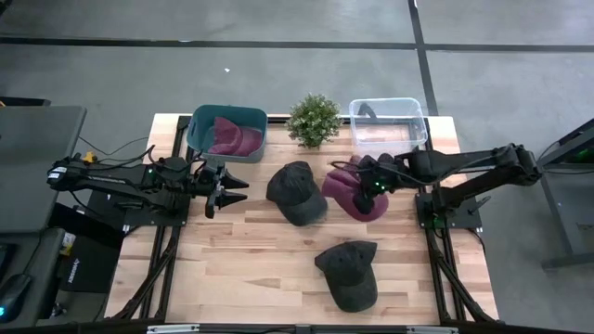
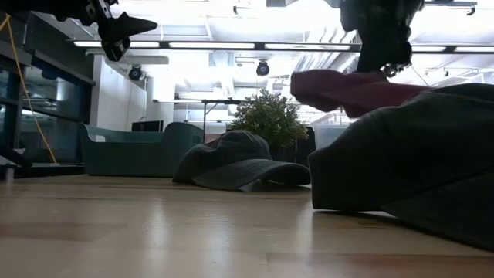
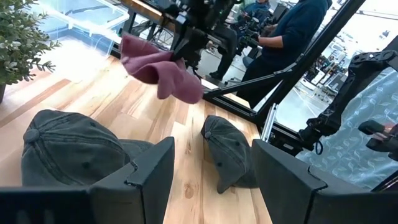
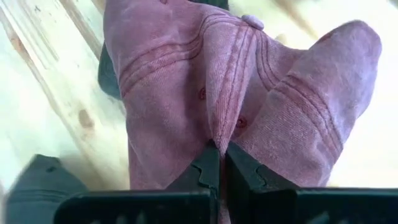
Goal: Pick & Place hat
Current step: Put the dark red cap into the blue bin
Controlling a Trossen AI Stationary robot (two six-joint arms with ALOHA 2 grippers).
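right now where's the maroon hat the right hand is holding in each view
High view: maroon hat right of centre, under the right hand.
Low view: upper right, hanging off the table.
Left wrist view: upper middle, lifted.
Right wrist view: fills the frame, pinched.
Shared landmark: the potted plant, seen in the high, low and left wrist views.

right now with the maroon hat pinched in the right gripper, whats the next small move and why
Probably carry it left toward the middle of the table. The right gripper is shut on the maroon hat, lifted clear of the table.
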